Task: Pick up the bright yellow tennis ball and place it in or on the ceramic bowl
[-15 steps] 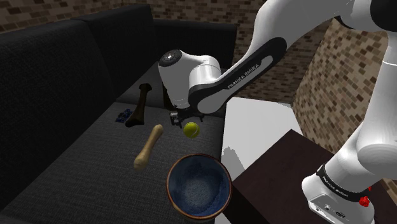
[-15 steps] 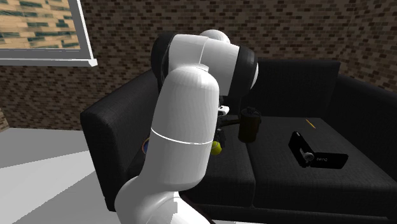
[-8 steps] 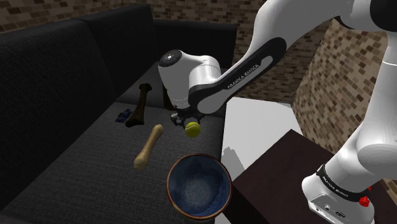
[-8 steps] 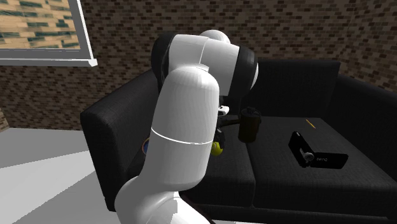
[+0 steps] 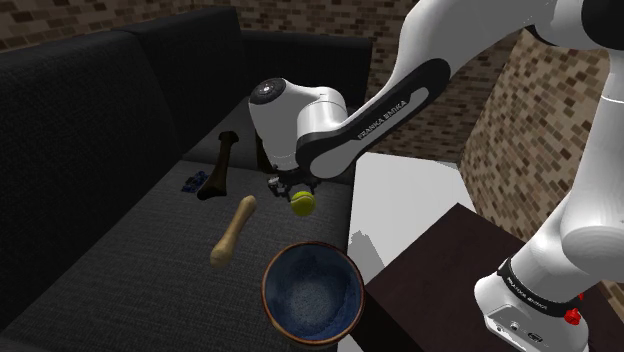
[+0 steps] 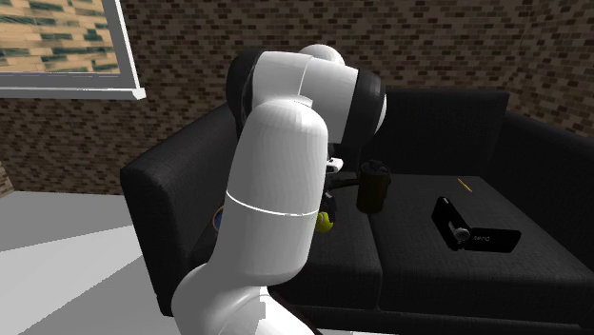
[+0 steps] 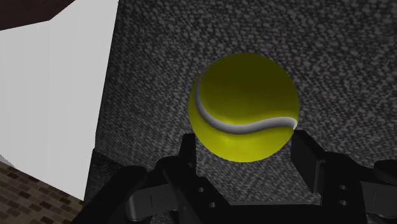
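About as low as before, fingers clasp the round, white-seamed yellow tennis ball over pebbly sofa cushion.

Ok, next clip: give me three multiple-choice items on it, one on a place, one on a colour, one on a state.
1. Where is the ball? A in the bowl; B on the sofa; C on a shelf.
2. The bowl's inside is: A red; B white; C blue.
3. The bowl stands: A upright, empty; B tipped over; C upright, holding the ball.
Answers: 1 B, dark sofa fabric lies right behind it in the wrist view; 2 C, blue shows within the brown rim; 3 A, its mouth faces up with nothing inside.
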Available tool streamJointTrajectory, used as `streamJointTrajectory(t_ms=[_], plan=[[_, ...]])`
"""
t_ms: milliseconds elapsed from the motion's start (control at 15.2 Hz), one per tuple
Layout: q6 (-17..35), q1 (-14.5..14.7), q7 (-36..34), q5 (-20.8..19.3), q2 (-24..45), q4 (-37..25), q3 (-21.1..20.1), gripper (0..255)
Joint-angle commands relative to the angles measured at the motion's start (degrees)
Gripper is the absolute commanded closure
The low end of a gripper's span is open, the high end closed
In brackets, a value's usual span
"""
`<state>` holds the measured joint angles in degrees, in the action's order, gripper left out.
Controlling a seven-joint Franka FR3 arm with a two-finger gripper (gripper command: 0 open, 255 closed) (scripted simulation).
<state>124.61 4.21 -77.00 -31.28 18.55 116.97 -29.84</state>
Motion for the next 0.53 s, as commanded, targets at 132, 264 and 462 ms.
streamJointTrajectory(t_ms=[132, 264, 462], plan=[[-1.51, -0.34, 1.24, 1.44, -1.49, -0.30, -0.58, 255], [-2.54, -0.56, 2.07, 2.35, -2.51, -0.64, -0.90, 255], [-4.13, -0.86, 3.30, 3.66, -3.96, -1.25, -1.34, 255]])
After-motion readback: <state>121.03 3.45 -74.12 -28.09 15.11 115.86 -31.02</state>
